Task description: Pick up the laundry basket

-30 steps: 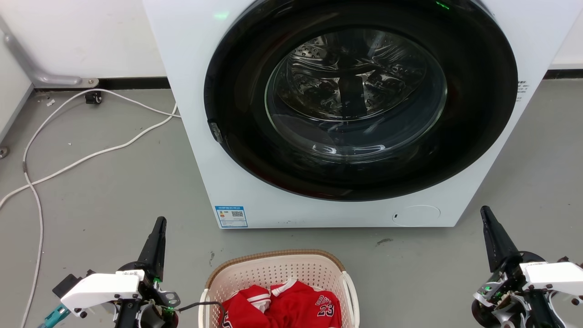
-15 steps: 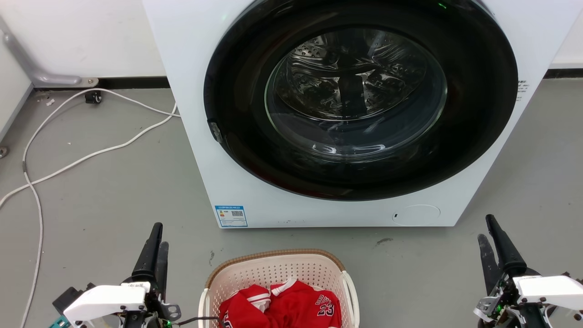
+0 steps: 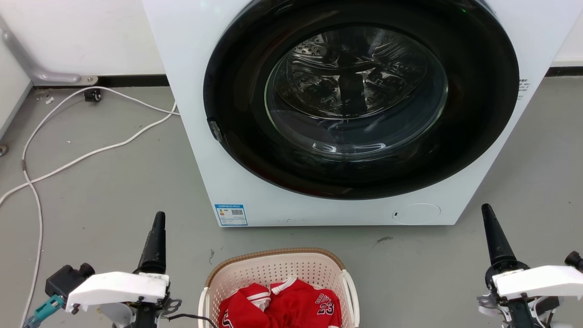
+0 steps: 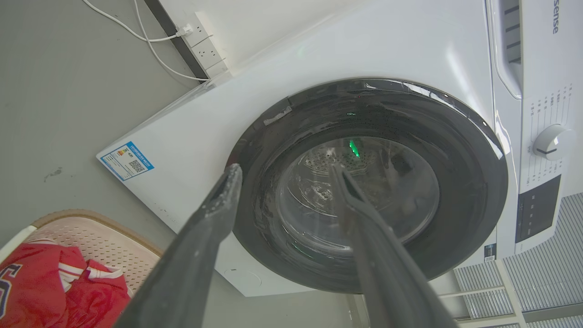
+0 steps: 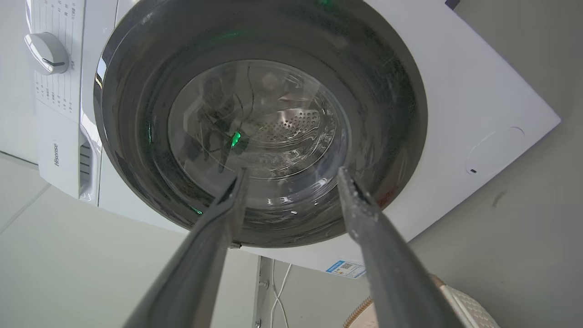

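The laundry basket, cream-pink and perforated with a brown rim and white side handles, stands on the floor at the bottom middle of the head view, holding a red jersey. My left gripper hovers to its left and my right gripper far to its right; neither touches it. In the left wrist view the left gripper is open and holds nothing, with a corner of the basket at lower left. The right gripper is open too, with the basket rim at lower right.
A white washing machine with a dark round glass door stands right behind the basket. White cables trail over the grey floor at the left. A wall socket strip sits behind the machine.
Both wrists have rolled: half a second ago each gripper showed two fingers side by side, now they line up as one, with the tips higher in view. The basket has stayed put.
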Robot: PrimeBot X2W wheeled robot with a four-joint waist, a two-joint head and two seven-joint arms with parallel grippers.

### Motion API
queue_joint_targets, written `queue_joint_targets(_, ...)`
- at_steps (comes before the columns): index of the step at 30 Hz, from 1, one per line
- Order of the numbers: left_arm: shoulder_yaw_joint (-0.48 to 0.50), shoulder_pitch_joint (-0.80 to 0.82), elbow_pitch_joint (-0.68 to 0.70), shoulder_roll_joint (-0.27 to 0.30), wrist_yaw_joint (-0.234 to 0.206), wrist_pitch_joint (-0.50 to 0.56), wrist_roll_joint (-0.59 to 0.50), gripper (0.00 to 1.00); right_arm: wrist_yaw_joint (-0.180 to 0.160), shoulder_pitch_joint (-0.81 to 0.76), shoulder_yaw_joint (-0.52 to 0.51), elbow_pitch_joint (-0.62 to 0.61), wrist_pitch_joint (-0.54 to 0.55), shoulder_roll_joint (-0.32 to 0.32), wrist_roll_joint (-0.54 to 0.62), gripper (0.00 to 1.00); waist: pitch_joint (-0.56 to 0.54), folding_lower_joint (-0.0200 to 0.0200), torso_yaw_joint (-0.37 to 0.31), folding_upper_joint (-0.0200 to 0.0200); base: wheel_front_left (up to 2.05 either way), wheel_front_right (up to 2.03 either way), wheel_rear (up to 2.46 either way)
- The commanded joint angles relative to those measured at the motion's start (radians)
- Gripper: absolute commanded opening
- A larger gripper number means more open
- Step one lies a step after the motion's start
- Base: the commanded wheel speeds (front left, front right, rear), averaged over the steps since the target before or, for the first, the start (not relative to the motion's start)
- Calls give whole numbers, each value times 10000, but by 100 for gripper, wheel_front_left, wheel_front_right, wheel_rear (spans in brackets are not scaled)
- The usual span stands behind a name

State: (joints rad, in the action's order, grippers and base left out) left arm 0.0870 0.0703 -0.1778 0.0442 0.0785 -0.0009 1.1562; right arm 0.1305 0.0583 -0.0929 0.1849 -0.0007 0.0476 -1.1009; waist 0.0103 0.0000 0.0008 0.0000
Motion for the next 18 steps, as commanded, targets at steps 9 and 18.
queue_joint_targets(9,-237,-25,437,42,-72,-423,-1839,100,2,-109,244,-517,-415,27,2017,100,9,0,-2,0,0,0,0)
queue_joint_targets(18,-336,-136,523,47,-108,-703,-3058,100,3,-240,355,-582,-700,29,3368,100,21,0,-20,0,0,0,0)
